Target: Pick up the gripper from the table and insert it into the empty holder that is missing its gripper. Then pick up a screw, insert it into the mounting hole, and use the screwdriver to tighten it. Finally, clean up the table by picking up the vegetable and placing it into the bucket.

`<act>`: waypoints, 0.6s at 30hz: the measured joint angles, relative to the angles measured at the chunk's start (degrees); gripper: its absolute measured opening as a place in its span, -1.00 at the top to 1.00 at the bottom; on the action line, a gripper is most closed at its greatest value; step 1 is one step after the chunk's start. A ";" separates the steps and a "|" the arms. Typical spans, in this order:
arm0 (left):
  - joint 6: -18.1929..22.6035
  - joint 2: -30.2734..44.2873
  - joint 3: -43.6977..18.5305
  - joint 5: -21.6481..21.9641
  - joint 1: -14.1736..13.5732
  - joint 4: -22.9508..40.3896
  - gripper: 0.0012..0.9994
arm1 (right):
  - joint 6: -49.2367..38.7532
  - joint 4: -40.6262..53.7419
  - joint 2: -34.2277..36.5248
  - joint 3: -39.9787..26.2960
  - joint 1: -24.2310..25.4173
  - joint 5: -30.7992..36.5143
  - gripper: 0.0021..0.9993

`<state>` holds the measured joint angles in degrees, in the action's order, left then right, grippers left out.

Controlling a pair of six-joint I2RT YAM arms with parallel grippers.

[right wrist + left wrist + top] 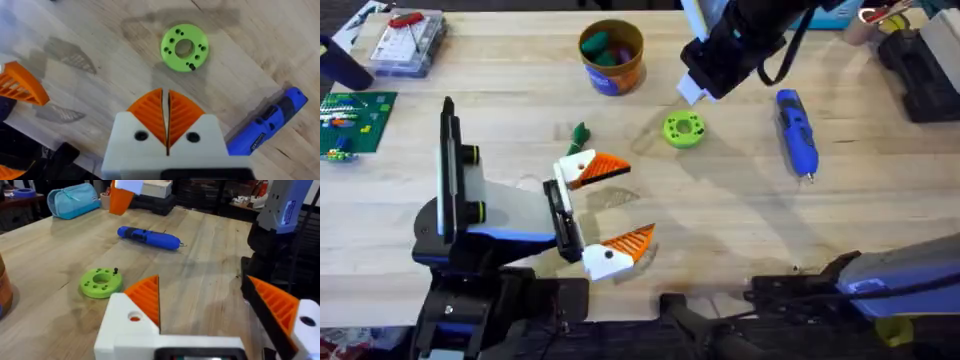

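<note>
Right gripper (pixel 167 131) — fingers pressed together, empty — hangs above the disc (pixel 184 47); the screwdriver (pixel 797 132) lies just beside, long axis pointing toward the bases. Left fingers (pixel 605 168) spread wide.

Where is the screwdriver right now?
In the overhead view the screwdriver lies flat on the table's right side, just right of the green disc, with neither tool touching it.

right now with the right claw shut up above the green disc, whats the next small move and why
Probably open the right claw and lower it toward the small dark screw on the lime-green disc. Its pads are pressed together on nothing, the disc lies just ahead of them, and the blue screwdriver lies untouched on the table beside the disc.
</note>
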<state>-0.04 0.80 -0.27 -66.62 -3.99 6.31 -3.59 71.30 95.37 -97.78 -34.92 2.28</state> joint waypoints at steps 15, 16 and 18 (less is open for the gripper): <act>0.01 0.00 0.00 -0.01 0.00 0.00 -0.98 | 3.14 2.26 -4.32 2.43 1.67 0.01 -0.99; 0.01 0.00 0.00 0.00 0.00 0.00 -0.98 | 3.35 1.82 -5.66 3.57 2.24 0.00 -0.98; 0.01 0.00 0.00 -0.01 0.00 0.00 -0.98 | 3.69 0.74 -8.40 6.24 3.50 -0.13 -0.98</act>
<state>-0.03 0.80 -0.27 -66.63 -3.99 6.31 0.10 72.04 86.98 -91.54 -31.41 2.15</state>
